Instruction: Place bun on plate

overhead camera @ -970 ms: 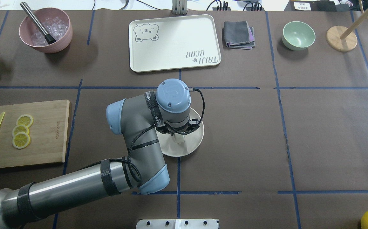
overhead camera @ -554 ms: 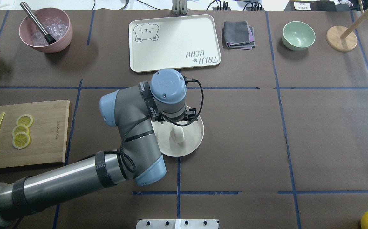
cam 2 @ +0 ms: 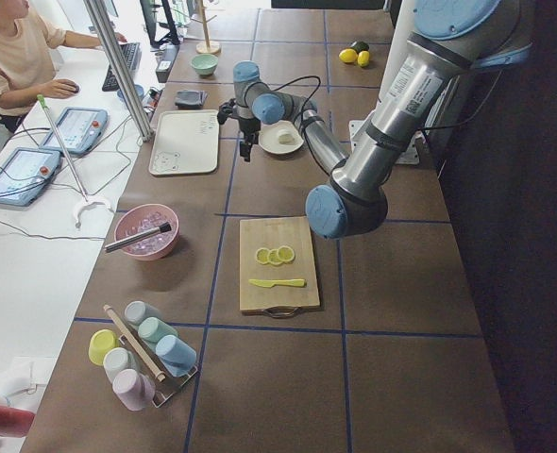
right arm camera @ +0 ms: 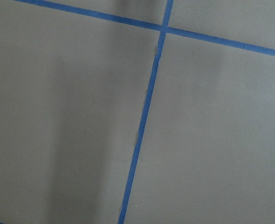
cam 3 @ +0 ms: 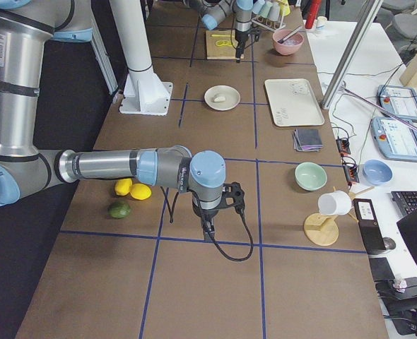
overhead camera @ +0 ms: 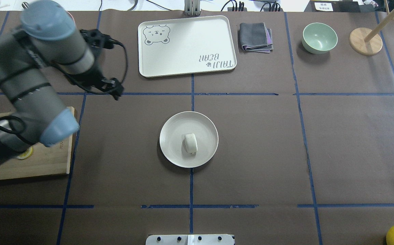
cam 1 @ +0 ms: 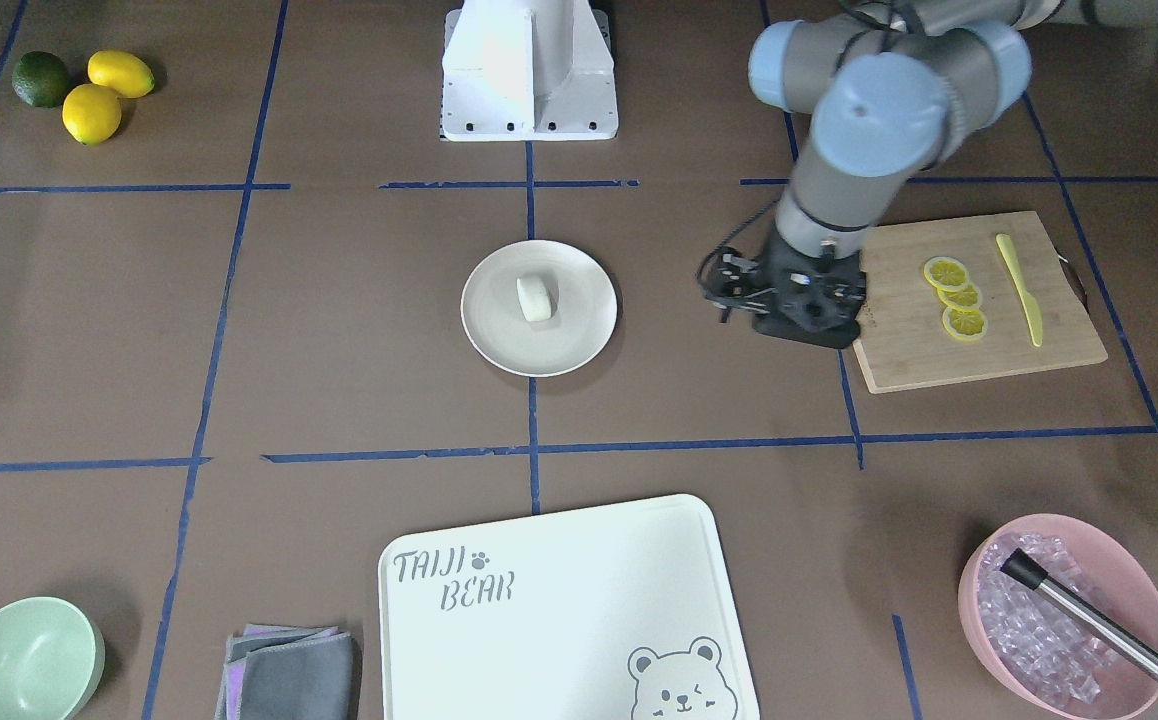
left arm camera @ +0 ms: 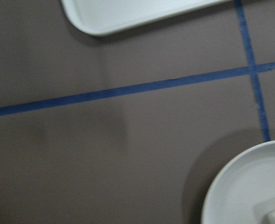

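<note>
The bun (overhead camera: 190, 143), a small white oblong lump, lies just below the middle of the round cream plate (overhead camera: 169, 154) at the table's centre. The front view shows the same bun (cam 1: 536, 298) on the plate (cam 1: 579, 345). My left gripper (overhead camera: 110, 86) hangs well off to the plate's far left, near the cutting board, holding nothing I can see; its jaws are hidden, so I cannot tell their state. In the left wrist view part of the plate shows, with a bit of the bun, and the tray's corner. My right gripper (cam 3: 210, 229) points down at bare table far from the plate; I cannot tell its state.
A bear-printed tray (overhead camera: 186, 44) lies beyond the plate, with a folded cloth (overhead camera: 255, 36) and a green bowl (overhead camera: 319, 37) to its right. A cutting board (cam 1: 899, 345) carries lemon slices (cam 1: 954, 298) and a yellow knife. A pink bowl of ice (cam 1: 1139, 600) stands nearby.
My left arm has lifted off the plate and swung away to the far left. The bun stays lying on the plate, now fully uncovered.
</note>
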Action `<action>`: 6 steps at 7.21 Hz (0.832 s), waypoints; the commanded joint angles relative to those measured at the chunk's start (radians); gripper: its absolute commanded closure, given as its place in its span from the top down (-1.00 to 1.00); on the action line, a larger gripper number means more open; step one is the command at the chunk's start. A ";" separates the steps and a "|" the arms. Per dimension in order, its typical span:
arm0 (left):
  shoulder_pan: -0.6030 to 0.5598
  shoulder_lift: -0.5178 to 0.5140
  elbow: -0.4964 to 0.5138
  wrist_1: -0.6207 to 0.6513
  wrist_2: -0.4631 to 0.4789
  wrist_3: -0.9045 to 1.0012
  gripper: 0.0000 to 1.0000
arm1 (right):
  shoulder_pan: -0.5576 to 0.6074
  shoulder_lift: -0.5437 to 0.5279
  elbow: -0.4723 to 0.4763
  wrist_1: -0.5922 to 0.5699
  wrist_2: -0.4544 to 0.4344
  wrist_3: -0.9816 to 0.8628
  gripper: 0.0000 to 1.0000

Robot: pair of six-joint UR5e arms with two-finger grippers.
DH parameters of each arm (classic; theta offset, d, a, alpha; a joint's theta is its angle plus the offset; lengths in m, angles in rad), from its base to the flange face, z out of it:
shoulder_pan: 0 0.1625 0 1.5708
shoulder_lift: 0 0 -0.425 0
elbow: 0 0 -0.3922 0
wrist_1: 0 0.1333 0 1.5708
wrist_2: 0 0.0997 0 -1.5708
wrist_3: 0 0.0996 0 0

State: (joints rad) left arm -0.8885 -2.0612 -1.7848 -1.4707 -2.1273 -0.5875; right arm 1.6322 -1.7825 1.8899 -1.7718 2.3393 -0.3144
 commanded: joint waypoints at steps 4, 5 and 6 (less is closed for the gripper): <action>-0.634 0.292 0.193 0.001 -0.290 0.758 1.00 | 0.000 0.000 -0.008 0.000 -0.002 -0.003 1.00; -0.673 0.393 0.202 -0.026 -0.284 0.767 1.00 | 0.000 0.000 -0.009 0.000 -0.002 -0.002 1.00; -0.673 0.456 0.211 -0.058 -0.283 0.762 1.00 | 0.000 0.000 -0.011 0.000 -0.006 0.003 1.00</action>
State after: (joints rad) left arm -1.5332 -1.6906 -1.5951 -1.4959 -2.4073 0.1583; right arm 1.6321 -1.7825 1.8813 -1.7718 2.3370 -0.3154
